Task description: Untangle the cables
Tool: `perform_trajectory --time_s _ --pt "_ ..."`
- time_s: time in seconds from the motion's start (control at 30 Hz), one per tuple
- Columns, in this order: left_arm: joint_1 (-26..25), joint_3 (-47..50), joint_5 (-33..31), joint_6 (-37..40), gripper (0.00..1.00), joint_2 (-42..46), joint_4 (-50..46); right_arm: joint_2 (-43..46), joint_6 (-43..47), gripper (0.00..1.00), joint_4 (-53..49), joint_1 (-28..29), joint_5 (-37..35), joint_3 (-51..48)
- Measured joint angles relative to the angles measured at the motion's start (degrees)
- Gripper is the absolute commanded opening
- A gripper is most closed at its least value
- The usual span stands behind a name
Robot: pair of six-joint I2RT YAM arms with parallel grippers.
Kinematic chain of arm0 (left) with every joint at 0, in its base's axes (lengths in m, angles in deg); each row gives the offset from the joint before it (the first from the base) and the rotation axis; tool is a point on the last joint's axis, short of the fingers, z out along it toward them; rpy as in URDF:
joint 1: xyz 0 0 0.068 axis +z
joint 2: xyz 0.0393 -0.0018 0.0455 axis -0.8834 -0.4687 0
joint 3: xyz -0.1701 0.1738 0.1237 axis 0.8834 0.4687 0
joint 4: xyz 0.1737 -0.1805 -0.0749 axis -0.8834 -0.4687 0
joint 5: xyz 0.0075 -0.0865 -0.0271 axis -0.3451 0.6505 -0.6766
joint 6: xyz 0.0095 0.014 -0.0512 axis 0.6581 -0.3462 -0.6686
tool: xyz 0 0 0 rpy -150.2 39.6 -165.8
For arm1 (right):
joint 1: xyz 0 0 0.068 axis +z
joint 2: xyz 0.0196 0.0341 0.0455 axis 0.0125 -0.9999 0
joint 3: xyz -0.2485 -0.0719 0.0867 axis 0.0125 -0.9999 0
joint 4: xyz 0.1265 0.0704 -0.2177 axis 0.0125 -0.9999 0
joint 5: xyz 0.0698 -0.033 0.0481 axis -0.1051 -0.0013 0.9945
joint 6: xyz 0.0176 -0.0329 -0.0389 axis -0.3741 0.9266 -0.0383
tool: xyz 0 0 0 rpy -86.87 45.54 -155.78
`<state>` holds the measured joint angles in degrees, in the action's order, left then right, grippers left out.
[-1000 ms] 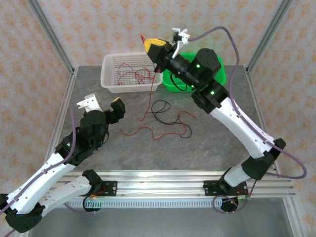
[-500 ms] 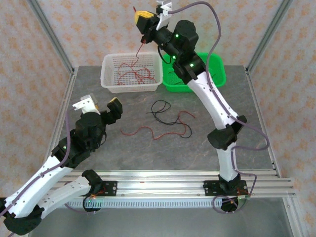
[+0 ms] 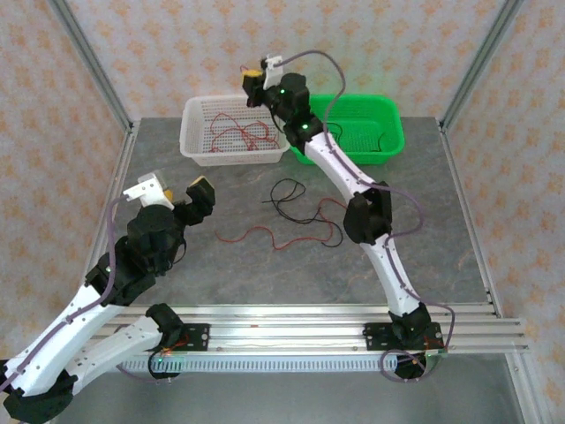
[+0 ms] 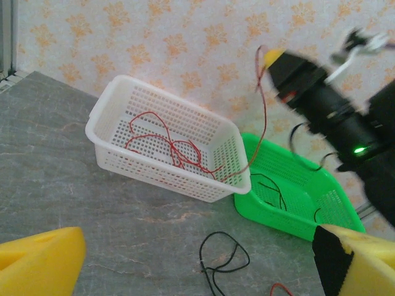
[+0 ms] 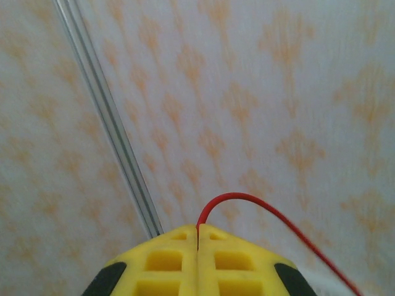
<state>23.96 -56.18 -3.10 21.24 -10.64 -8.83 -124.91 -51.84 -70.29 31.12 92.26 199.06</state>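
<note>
One thin red wire [image 5: 247,200] pinched in my right gripper's [image 5: 197,237] closed jaws, above the white perforated plastic basket [image 3: 190,132] at tabletop's far edge | left gripper [image 4: 194,262] wide open, empty | loose red and black wires [image 3: 300,219] mid-tabletop; limp, light; I'd pinch near an end

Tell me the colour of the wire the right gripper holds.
The wire is red; the right wrist view shows it best.

Robotics lab cell: aluminium frame posts [image 3: 91,62], orange-patterned backdrop panels [image 3: 177,44], 2 arms [image 3: 79,309] on slotted rail [image 3: 291,334].
</note>
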Motion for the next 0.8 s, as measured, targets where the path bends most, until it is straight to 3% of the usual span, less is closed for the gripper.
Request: perform_trajectory --time_s 0.4,0.8 --pt "0.0 0.0 0.0 -0.4 0.96 0.1 -0.6 -2.9 1.3 0.0 -14.3 0.1 0.4 -0.8" --pt "0.0 0.0 1.2 -0.4 0.95 -2.5 -0.4 -2.9 1.7 0.0 -27.7 2.6 9.3 -0.8"
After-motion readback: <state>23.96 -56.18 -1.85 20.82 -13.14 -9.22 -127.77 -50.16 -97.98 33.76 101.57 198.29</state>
